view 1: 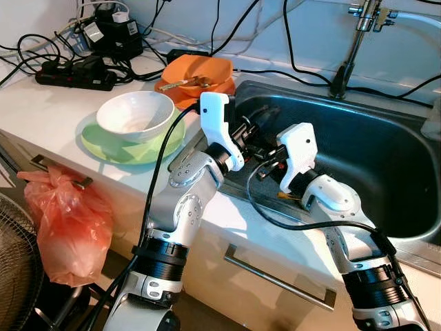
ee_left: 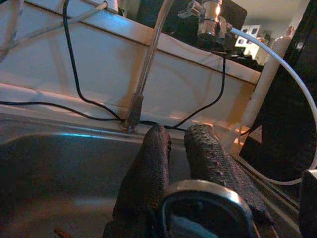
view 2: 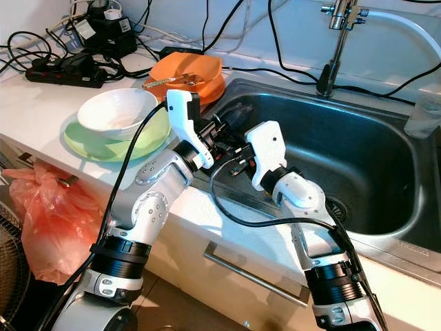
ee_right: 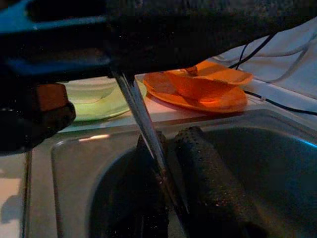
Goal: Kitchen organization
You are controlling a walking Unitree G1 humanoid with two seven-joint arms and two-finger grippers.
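Both arms meet over the left end of the steel sink (view 1: 386,145). My left gripper (view 1: 253,129) reaches across the sink's rim, and my right gripper (view 1: 265,164) sits just below and beside it. In the right wrist view a thin metal spoon handle (ee_right: 143,114) runs between the right fingers (ee_right: 208,168) up to the left gripper's underside. In the left wrist view the spoon's round bowl (ee_left: 208,208) sits at the base of the nearly closed left fingers (ee_left: 148,168). Both grippers look shut on the spoon.
A white bowl (view 1: 136,114) rests on a green plate (view 1: 110,148) on the counter left of the sink. Behind it are orange dishes (view 1: 200,72), a power strip (view 1: 76,72) and cables. The faucet (view 1: 351,48) stands at the back. A red bag (view 1: 65,227) hangs below the counter.
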